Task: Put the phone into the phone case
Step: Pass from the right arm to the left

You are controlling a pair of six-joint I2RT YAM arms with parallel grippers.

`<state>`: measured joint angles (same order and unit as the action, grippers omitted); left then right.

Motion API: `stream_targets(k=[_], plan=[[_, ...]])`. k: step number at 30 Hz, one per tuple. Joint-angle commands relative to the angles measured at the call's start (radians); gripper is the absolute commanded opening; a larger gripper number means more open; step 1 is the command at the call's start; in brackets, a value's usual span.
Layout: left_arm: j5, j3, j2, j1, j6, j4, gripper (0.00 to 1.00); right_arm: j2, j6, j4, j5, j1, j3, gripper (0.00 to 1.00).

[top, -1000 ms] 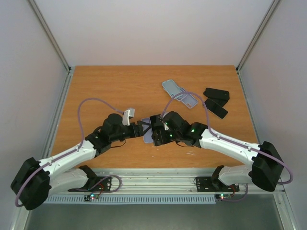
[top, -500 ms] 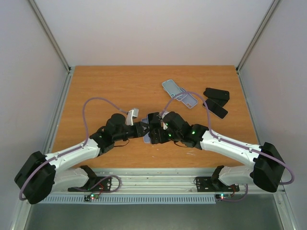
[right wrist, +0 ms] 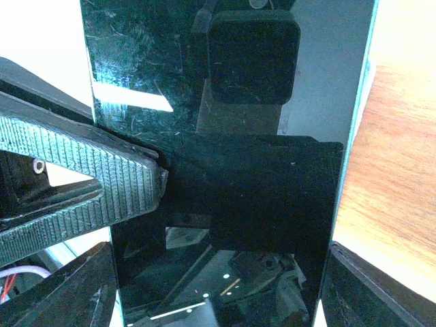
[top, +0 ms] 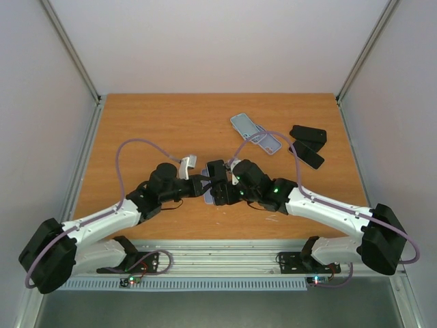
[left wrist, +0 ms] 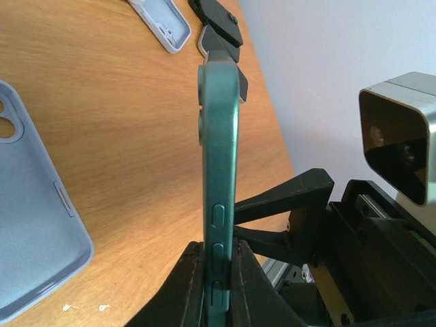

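Your left gripper (left wrist: 216,257) is clamping the stiff, slick, breakable dark-green glass-fronted phone (left wrist: 219,136) by its flat faces, edge-up beside the soft pale-blue silicone case (left wrist: 30,225). The right gripper (top: 227,179) is gripping it.

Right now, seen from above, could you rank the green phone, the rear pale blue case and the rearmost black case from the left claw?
1. Green phone, clamped in the left claw.
2. Pale blue case, back centre.
3. Black case, far right, back.
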<state>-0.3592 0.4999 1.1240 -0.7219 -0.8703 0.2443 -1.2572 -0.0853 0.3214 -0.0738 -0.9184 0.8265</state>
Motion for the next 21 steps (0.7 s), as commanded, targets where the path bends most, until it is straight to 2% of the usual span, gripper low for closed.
stream_targets(k=[1, 4, 7, 12, 18, 21], plan=[[0.007, -0.005, -0.064, 0.02, 0.06, 0.02, 0.01, 0.076, 0.059, -0.069, -0.041, 0.0, 0.004, 0.74], [-0.022, -0.017, -0.098, 0.061, 0.069, 0.025, 0.01, 0.115, 0.114, -0.056, -0.095, 0.018, 0.004, 0.89], [-0.083, -0.038, -0.132, 0.111, 0.062, 0.064, 0.0, 0.156, 0.142, -0.048, -0.166, 0.045, 0.003, 0.98], [-0.204, -0.079, -0.193, 0.196, 0.016, 0.18, 0.0, 0.202, 0.147, -0.066, -0.35, 0.138, -0.012, 0.99], [-0.308, -0.095, -0.242, 0.212, -0.021, 0.303, 0.01, 0.207, 0.048, -0.188, -0.592, 0.277, -0.061, 0.94], [-0.339, -0.118, -0.238, 0.213, -0.071, 0.414, 0.0, 0.193, 0.027, -0.232, -0.641, 0.299, -0.061, 0.9]])
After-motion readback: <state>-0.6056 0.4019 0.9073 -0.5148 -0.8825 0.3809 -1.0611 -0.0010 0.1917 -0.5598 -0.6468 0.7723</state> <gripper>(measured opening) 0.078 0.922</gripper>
